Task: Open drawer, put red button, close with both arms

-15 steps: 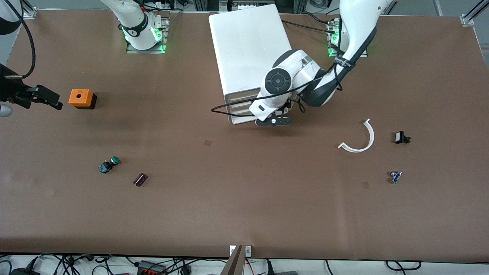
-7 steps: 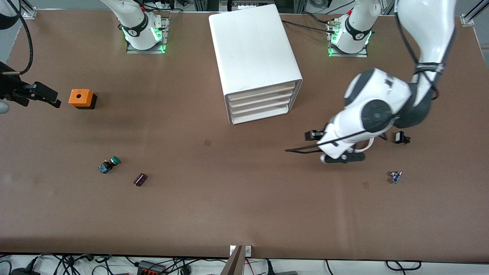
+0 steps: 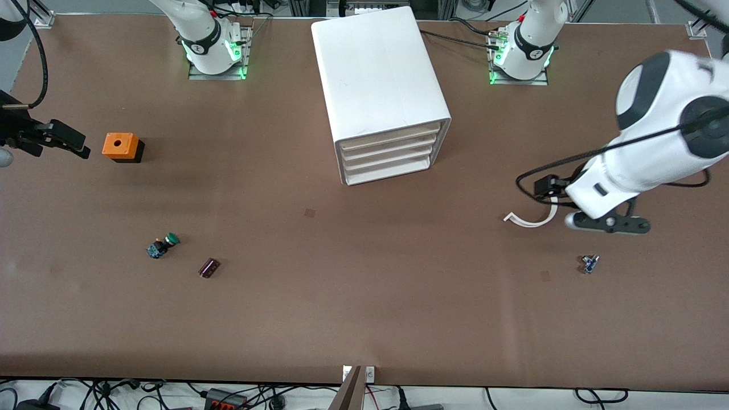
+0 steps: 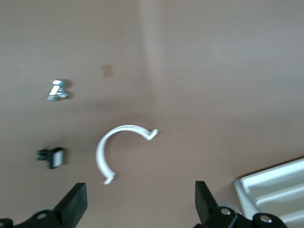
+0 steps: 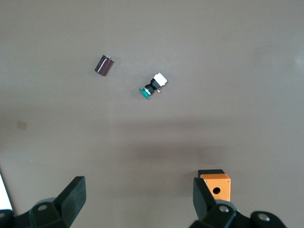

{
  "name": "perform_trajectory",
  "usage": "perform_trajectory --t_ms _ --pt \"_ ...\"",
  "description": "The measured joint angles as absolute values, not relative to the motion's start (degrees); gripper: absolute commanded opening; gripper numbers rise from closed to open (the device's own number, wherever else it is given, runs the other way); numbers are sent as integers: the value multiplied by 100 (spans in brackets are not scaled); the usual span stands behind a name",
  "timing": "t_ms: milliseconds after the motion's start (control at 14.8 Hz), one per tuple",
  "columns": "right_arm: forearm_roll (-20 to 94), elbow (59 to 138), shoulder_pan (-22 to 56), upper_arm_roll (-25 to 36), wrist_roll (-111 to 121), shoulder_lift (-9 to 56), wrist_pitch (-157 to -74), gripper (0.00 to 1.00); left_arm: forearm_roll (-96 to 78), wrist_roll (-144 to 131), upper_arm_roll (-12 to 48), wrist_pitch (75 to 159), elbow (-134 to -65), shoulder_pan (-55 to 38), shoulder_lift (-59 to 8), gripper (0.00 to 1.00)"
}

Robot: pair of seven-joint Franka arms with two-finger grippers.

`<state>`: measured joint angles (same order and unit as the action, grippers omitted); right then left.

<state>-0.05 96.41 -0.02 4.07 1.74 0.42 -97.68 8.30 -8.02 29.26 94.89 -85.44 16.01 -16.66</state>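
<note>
The red button is out of view in every frame. The white drawer cabinet stands mid-table near the bases, and all drawer fronts sit flush and shut. One corner of the cabinet shows in the left wrist view. My left gripper hangs open and empty over the table toward the left arm's end, beside a white curved strip. My right gripper hangs open and empty at the right arm's end, beside an orange box.
A green-capped switch and a dark maroon block lie nearer the front camera than the orange box. A small blue-and-silver part and a black part lie near the strip.
My left arm has swung away from the drawer fronts toward the left arm's end of the table, and its gripper is now beside the curved strip. The right gripper has barely shifted.
</note>
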Motion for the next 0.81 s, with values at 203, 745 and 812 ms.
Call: perform_trajectory --t_ms 203,745,812 --pt "-6 9658 -1 406 174 42 -9769 100 477 -237 1951 9409 -8597 1044 -1110 100" --pt "-8 9675 2 405 175 43 -9769 100 -62 -120 50 10139 -10074 -169 253 100" --pt "-8 9676 3 404 175 43 -9769 100 -62 -44 44 10130 -10154 -172 296 100"
